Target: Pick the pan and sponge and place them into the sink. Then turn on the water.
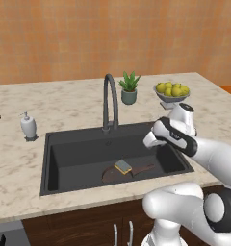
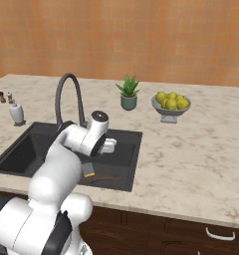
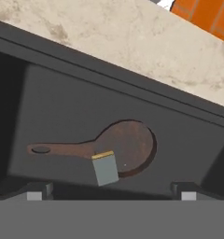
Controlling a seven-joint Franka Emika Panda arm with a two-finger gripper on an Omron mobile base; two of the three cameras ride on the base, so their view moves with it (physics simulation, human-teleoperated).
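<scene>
resting in matte black sink [image 1: 55, 158], round brown pan [image 3: 128, 145], blocky yellow sponge [image 3: 105, 168] on its rim, fingers [image 3: 37, 191] spread wide, empty

So the sink [image 1: 55, 144] is the anchor here. The pan [image 1: 115, 174] lies on its floor toward the front, handle pointing right, and the sponge [image 1: 122, 166] sits on the pan. Faucet [image 1: 109, 103] stands at the sink's back rim. Soap bottle [image 1: 28, 127] is left of the sink; plant [image 1: 129, 88] and fruit bowl [image 1: 171, 93] are behind it to the right.
</scene>
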